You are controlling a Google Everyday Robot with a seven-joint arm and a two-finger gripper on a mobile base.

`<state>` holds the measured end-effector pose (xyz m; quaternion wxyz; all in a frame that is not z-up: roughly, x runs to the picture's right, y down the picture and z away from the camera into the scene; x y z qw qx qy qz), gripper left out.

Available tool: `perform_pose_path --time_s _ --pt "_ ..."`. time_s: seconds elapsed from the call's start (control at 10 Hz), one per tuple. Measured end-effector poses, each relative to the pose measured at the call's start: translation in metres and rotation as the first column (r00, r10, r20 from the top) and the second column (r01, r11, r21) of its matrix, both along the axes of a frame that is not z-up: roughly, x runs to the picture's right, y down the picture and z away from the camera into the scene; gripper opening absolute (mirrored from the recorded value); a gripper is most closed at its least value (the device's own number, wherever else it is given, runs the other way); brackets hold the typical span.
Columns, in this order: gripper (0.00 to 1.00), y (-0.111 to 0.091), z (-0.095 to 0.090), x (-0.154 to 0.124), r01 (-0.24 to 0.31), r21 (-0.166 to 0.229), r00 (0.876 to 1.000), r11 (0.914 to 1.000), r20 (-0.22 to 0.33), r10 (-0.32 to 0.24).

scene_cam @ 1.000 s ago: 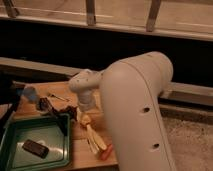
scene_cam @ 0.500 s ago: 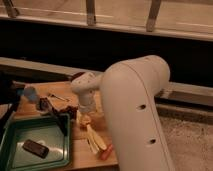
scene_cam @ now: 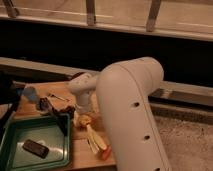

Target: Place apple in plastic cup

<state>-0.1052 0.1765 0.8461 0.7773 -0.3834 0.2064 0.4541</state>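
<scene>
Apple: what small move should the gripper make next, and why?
Likely ease the gripper onto the apple and grip it. The gripper hangs right over the apple, by the tray corner. The apple lies on the table, not in the cup, which stands apart beyond the tray.

The gripper point(scene_cam: 74, 116) hangs low over the table point(scene_cam: 55, 90), at the right edge of the tray point(scene_cam: 15, 132). The apple point(scene_cam: 83, 120) lies right under the claw. The banana point(scene_cam: 96, 141) lies further right and nearer the camera. The tray spreads left of the claw, with a small flat object point(scene_cam: 35, 148) in it. The plastic cup point(scene_cam: 29, 93) stands behind and well left, dark, uneven things between it and the claw.
</scene>
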Motion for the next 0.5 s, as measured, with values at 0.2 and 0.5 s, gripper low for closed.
perform_pose_path --time_s 0.2,0.5 --pt "0.49 -0.001 0.0 0.0 0.001 -0.005 1.0 1.0 0.006 -0.001" --pt "0.17 -0.005 -0.005 0.01 -0.01 0.0 1.0 0.9999 0.009 0.01"
